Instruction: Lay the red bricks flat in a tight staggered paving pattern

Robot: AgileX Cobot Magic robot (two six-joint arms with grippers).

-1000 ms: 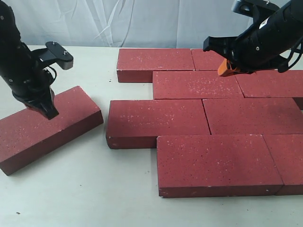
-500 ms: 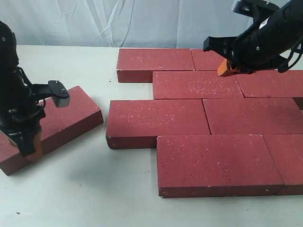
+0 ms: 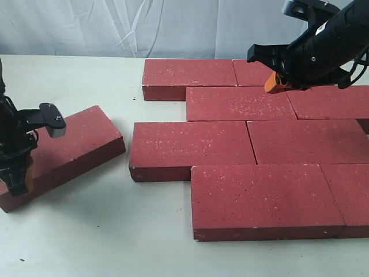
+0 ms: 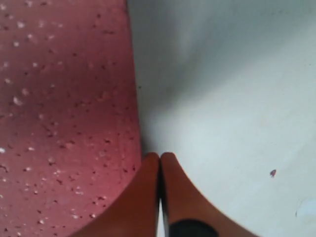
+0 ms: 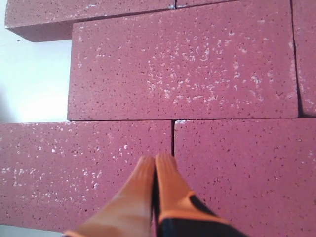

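Mostly done: red bricks [image 3: 190, 147] at right interlock; one loose brick [image 3: 69, 144] sits skewed, apart, left. Both left gripper [image 4: 160, 165] and right gripper [image 5: 154, 165] clenched, empty.

- We record what looks like a robotics lab bench.
- We note a plain pale tabletop [image 3: 81, 236].
- We note a creased white cloth backdrop [image 3: 115, 26] behind it.
- We note black robot arms over it: left arm [image 3: 10, 138], right arm [image 3: 323, 49].

Left gripper [image 3: 18, 183] points down, jaws closed; right gripper [image 3: 275, 85] hangs raised, closed.
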